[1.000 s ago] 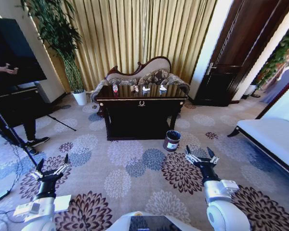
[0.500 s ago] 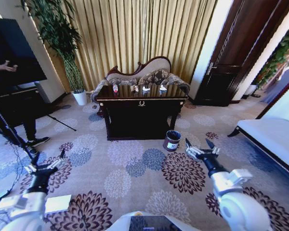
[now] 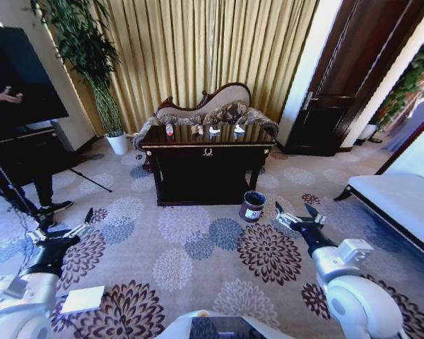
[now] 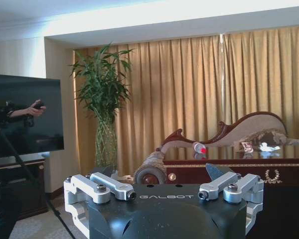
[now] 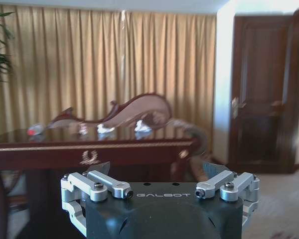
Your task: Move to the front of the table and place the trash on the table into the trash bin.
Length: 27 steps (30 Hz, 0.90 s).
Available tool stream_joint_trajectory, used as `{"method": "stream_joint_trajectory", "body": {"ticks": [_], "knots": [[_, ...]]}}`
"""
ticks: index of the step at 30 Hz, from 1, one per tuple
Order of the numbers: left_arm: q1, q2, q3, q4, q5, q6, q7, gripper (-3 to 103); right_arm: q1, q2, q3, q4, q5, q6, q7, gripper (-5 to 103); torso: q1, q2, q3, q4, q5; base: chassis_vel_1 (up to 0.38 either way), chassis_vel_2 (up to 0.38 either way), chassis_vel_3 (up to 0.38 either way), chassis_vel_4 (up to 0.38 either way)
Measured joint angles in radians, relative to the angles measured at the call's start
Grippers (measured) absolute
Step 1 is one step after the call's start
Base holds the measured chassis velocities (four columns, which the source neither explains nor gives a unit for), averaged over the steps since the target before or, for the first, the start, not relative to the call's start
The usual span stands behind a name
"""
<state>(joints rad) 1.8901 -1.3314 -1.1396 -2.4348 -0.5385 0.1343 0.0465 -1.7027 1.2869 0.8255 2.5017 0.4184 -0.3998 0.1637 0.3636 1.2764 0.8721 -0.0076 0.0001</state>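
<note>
The dark wood counter with gold trim stands straight ahead across the flowered carpet, well apart from both arms. On its glossy top, a row of trash: the clear bottle with red label lies at the left end, then the small carton, then two crumpled white paper scraps toward the right. The trash bin, round and dark with a white label, sits on the carpet just beside the counter's front right leg; its inside looks dark and what it holds cannot be told. The left gripper hangs low over the carpet on the left, jaws spread apart with nothing between them. The right gripper hovers on the right, near the bin but not touching it, jaws likewise wide apart. Behind the counter there's an ornate sofa against gold curtains, with a tall potted plant to the left.
</note>
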Motion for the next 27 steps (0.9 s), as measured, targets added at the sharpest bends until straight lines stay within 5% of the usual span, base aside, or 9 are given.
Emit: {"method": "stream_joint_trajectory", "body": {"ticks": [3, 6, 11, 16, 27], "knots": [[-0.004, 0.002, 0.003, 0.016, -0.003, -0.012, 0.021, 100, -0.002, 0.003, 0.006, 0.000, -0.015, 0.022, -0.009, 100, 0.000, 0.000, 0.000, 0.0001, -0.0001, 0.000, 0.000, 0.000, 0.000], [-0.009, 0.011, 0.004, 0.055, -0.059, -0.063, 0.098, 100, 0.002, -0.003, 0.006, -0.003, 0.068, 0.142, -0.130, 100, 0.000, 0.000, 0.000, 0.0000, -0.0001, 0.000, 0.000, 0.000, 0.000], [-0.013, 0.013, 0.005, 0.079, -0.096, -0.085, 0.123, 100, 0.019, -0.008, -0.029, -0.052, 0.144, 0.191, -0.268, 100, 0.000, 0.000, 0.000, 0.0001, -0.0003, 0.000, 0.000, 0.000, 0.000], [-0.004, 0.014, -0.014, 0.072, -0.100, -0.072, 0.123, 100, 0.025, -0.003, -0.045, -0.076, 0.093, 0.180, -0.261, 100, 0.000, 0.000, 0.000, 0.0003, 0.0000, 0.000, 0.000, 0.000, 0.000], [-0.018, 0.024, -0.052, 0.024, -0.103, 0.051, 0.102, 100, 0.040, 0.000, -0.042, -0.096, 0.052, 0.148, -0.196, 100, 0.000, 0.000, 0.000, 0.0001, -0.0002, 0.000, 0.000, 0.000, 0.000]]}}
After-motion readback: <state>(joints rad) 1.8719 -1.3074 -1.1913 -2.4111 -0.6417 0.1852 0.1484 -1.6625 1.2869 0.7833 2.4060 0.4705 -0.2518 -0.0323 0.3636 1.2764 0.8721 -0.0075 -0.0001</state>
